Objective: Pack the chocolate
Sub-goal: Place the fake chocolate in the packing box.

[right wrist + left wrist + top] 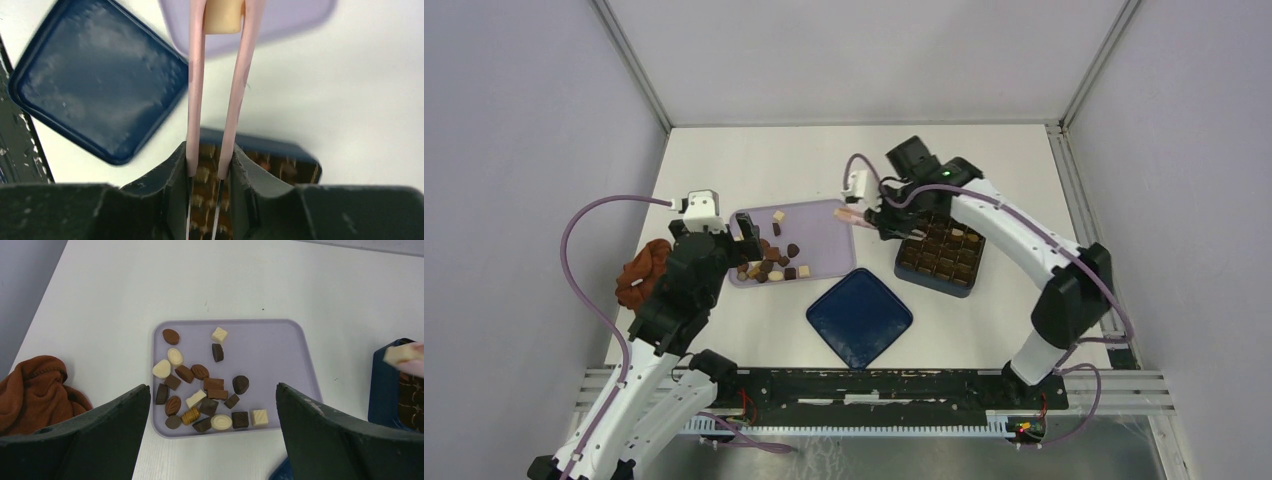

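Risk of a drop in transit: the cream piece [223,16] is pinched only at the very tips of the pink tongs [220,100], so any slackening of the right gripper [207,167], which squeezes the two tong arms together near their root, or a jolt while the arm travels, would probably let the piece slip onto the white table [125,285] short of the box [270,146]; a second hazard is misplacement, since the cells of the box are small and closely set, and a release slightly off centre could leave the piece straddling a divider or resting on a neighbour. The tongs are closed on this one piece, which hangs in the air near the right edge of the lilac tray [280,340], between tray and box. The rest of the chocolate [215,384] lies loose on the tray, dark, mid-brown and cream pieces clustered toward its left and near side, the right part bare. The dark blue box holds brown pieces and a few pale ones in a grid of cells; which cells are free cannot be told. The blue lid [859,318] lies apart, nearer the arm bases, and holds nothing. The left gripper [211,389] hovers over the tray with its jaws wide apart, gripping nothing; the reddish-brown cloth [35,385] lies on the table to the tray's left
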You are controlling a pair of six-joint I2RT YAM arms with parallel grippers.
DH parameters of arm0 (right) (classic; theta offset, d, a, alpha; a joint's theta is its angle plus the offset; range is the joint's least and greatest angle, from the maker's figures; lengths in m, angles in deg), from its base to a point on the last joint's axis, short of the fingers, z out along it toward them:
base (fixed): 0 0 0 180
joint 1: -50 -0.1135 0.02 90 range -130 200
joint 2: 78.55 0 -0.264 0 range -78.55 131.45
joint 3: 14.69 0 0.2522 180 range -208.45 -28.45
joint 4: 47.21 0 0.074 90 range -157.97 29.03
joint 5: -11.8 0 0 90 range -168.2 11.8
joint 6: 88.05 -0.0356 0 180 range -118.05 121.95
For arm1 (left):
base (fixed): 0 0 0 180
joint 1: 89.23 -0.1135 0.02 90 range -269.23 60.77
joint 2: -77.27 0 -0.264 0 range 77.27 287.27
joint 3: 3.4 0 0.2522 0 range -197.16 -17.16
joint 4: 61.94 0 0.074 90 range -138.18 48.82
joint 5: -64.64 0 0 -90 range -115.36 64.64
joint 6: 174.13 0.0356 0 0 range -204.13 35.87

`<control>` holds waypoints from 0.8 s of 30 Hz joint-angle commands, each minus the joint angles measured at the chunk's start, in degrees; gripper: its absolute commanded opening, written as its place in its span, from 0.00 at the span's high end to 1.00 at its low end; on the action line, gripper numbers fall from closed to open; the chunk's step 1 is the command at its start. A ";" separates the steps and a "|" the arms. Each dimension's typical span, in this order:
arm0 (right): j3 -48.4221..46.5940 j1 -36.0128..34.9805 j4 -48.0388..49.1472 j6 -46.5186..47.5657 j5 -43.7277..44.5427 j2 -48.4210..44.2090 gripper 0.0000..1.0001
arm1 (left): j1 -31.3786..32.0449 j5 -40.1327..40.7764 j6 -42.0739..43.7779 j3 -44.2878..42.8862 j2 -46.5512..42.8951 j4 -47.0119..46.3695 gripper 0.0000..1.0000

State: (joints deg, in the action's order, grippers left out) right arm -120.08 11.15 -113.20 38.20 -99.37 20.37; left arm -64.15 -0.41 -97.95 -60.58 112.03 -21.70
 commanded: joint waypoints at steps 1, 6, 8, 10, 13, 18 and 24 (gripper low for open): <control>7.96 9.20 1.72 0.25 -3.01 -8.53 1.00 | -0.30 0.13 2.68 -0.17 0.02 -1.83 0.01; 20.00 21.35 1.69 3.47 -4.93 -17.96 1.00 | -0.37 -0.13 2.69 -0.22 0.68 -1.72 0.01; 23.63 27.39 0.76 5.58 -5.47 -20.33 1.00 | -0.33 -0.25 2.74 -0.26 0.97 -1.69 0.01; 26.90 32.42 -0.20 8.12 -5.30 -21.90 1.00 | -0.33 -0.25 2.76 -0.26 1.17 -1.61 0.01; 30.63 38.46 -1.54 11.98 -5.02 -23.26 1.00 | -0.37 -0.34 2.75 -0.22 1.25 -1.69 0.01; 34.80 46.16 -2.16 16.19 -4.02 -22.97 1.00 | -0.35 -0.65 2.84 -0.26 1.75 -1.64 0.01; 36.87 48.62 -1.39 17.80 -4.22 -20.37 0.99 | -0.36 -0.78 2.77 -0.26 1.72 -1.52 0.01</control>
State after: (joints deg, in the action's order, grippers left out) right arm -83.85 59.09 -115.34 52.97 -102.34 -0.94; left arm -64.15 -0.47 -97.95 -60.58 113.76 -21.67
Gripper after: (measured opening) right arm 0.350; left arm 0.993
